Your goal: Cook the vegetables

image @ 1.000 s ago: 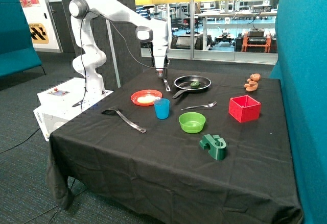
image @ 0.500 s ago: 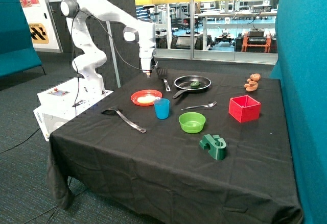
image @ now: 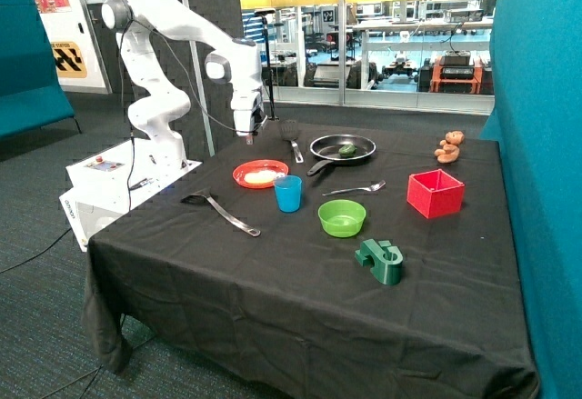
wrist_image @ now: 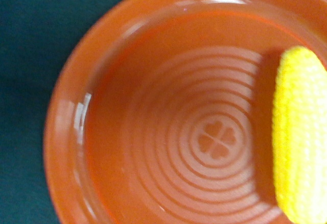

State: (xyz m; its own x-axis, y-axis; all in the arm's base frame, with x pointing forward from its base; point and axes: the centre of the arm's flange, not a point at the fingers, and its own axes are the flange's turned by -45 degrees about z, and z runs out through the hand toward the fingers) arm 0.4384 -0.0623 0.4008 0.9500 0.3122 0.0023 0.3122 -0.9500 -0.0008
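Toward the far edge of the tabletop (image: 273,308) the green vegetable (image: 346,150) already sits in the pan (image: 343,148), while the yellow corn (wrist_image: 301,137) waits on the orange plate (image: 260,174) under the gripper (image: 247,135), whose fingers' state I cannot tell.

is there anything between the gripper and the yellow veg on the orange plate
Nothing visible. The gripper hangs above the orange plate, and the wrist view looks straight down at the yellow corn piece lying on it, with no object in between.
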